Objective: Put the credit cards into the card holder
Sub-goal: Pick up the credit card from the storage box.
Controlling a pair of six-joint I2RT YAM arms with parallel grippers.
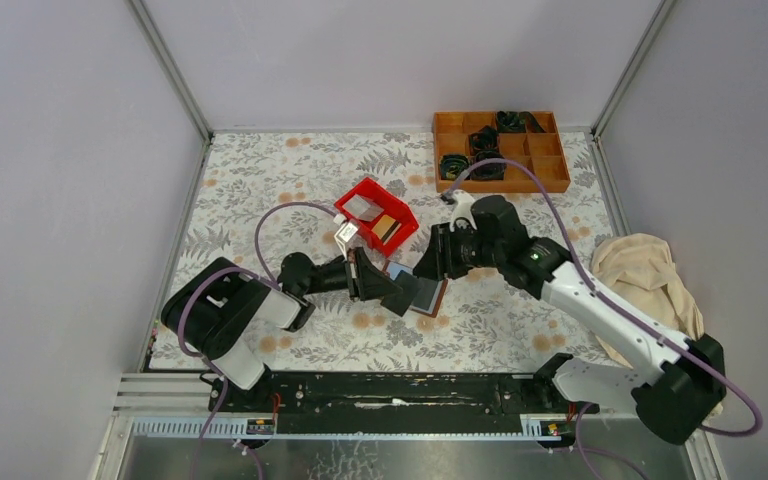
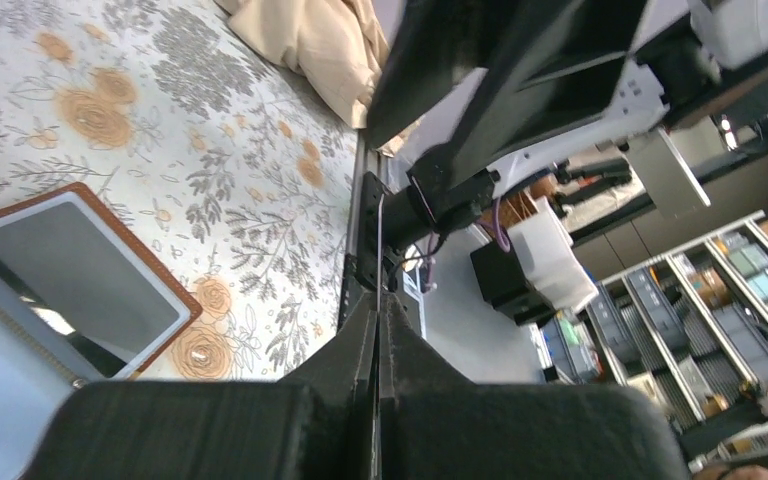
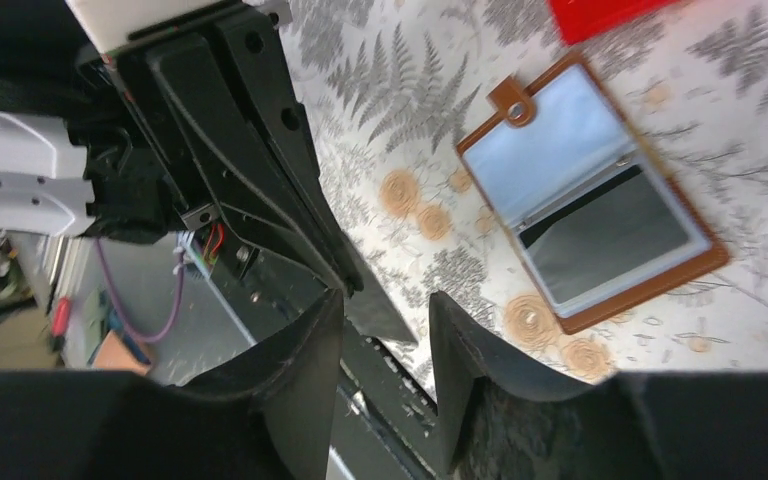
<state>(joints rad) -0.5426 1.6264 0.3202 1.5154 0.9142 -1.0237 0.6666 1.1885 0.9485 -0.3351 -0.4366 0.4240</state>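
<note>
The brown card holder (image 1: pixel 430 297) lies open on the floral table, pale blue-grey lining up; it also shows in the left wrist view (image 2: pixel 70 280) and the right wrist view (image 3: pixel 590 200). My left gripper (image 1: pixel 400 292) (image 2: pixel 378 300) is shut on a thin credit card seen edge-on (image 2: pixel 380 230), grey in the right wrist view (image 3: pixel 375 312), at the holder's left edge. My right gripper (image 1: pixel 438 255) (image 3: pixel 385 296) is open and empty, just above and behind the holder, facing the left gripper. A white card (image 1: pixel 362 207) and a gold-tan card (image 1: pixel 388 229) lie in the red bin (image 1: pixel 400 212).
An orange wooden compartment tray (image 1: pixel 550 184) with black parts stands at the back right. A beige cloth (image 1: pixel 645 275) lies at the right edge, also in the left wrist view (image 2: pixel 310 40). The black base rail (image 1: pixel 400 388) runs along the near edge.
</note>
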